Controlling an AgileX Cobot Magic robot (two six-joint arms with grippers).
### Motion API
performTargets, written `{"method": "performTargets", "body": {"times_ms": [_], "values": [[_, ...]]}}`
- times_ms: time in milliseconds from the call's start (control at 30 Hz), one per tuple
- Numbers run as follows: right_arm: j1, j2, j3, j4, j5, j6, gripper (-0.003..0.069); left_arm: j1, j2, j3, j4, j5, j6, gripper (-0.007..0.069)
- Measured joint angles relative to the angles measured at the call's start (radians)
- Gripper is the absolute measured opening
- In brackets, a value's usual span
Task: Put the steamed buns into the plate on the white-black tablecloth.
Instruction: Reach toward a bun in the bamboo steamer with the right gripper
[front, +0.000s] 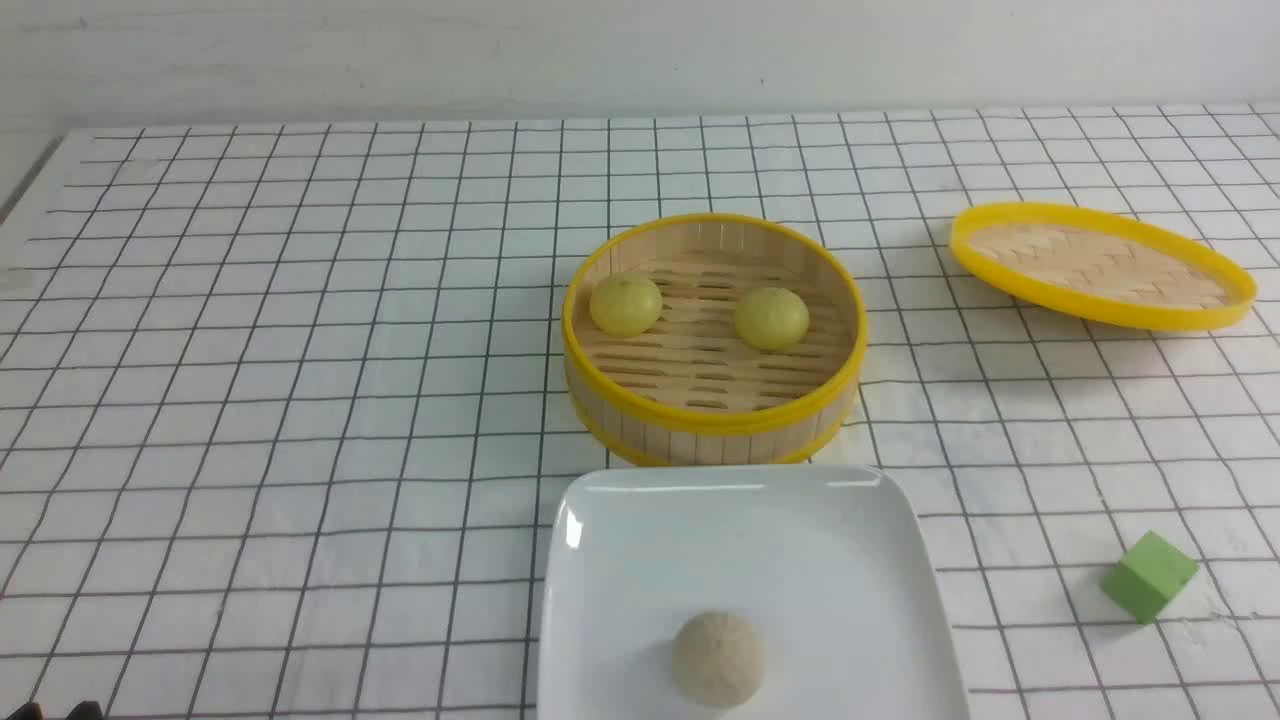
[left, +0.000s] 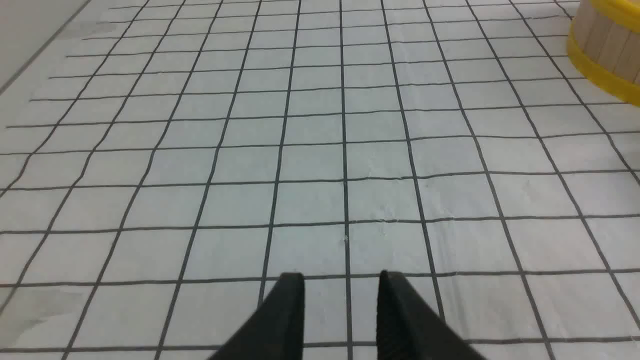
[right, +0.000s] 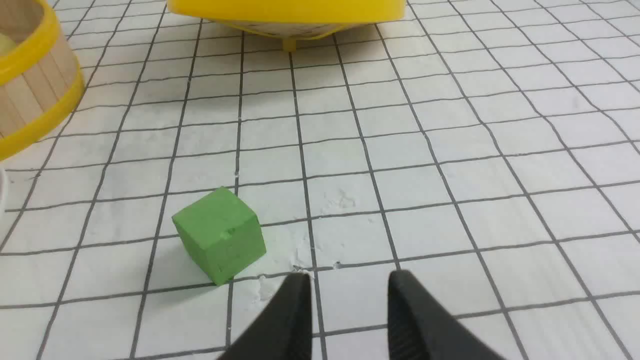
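Two yellow-green steamed buns, one on the left (front: 625, 304) and one on the right (front: 771, 318), lie inside the round yellow-rimmed bamboo steamer (front: 712, 420) at the table's middle. The white square plate (front: 800, 530) lies in front of the steamer on the white-black tablecloth (front: 300, 400). My left gripper (left: 341, 277) is open and empty over bare cloth, with the steamer's wall (left: 602, 45) far off to one side. My right gripper (right: 350, 277) is open and empty above the cloth, close to a green cube (right: 220, 234). Only a dark tip of the left arm shows in the front view.
A beige-grey round bun (front: 717, 660) sits on the plate near its front. The yellow-rimmed woven lid (front: 1100, 265) lies tilted at the back right and shows in the right wrist view (right: 285, 12). The green cube (front: 1150, 576) lies at the front right.
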Motion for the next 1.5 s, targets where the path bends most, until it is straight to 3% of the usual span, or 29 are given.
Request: {"method": "performTargets", "body": {"times_ms": [1133,1200,1300,1367,1500], "values": [[0.0,0.0,0.001,0.0,-0.004,0.0,0.024,0.0,0.0,0.0,-0.008,0.0,-0.01,0.0241],[0.0,0.0,0.001,0.013,-0.005,0.01,0.024,0.0,0.0,0.0,-0.069,-0.003,-0.059,0.0241],[0.0,0.0,0.001,0.127,-0.011,0.084,0.024,0.0,0.0,0.0,-0.217,-0.004,-0.209,0.0241],[0.0,0.0,0.002,0.303,-0.011,0.212,0.024,0.0,0.0,0.001,-0.428,-0.004,-0.377,0.0241],[0.0,0.0,0.006,0.516,-0.011,0.329,0.024,0.0,0.0,0.002,-0.629,-0.003,-0.568,0.0241]]}}
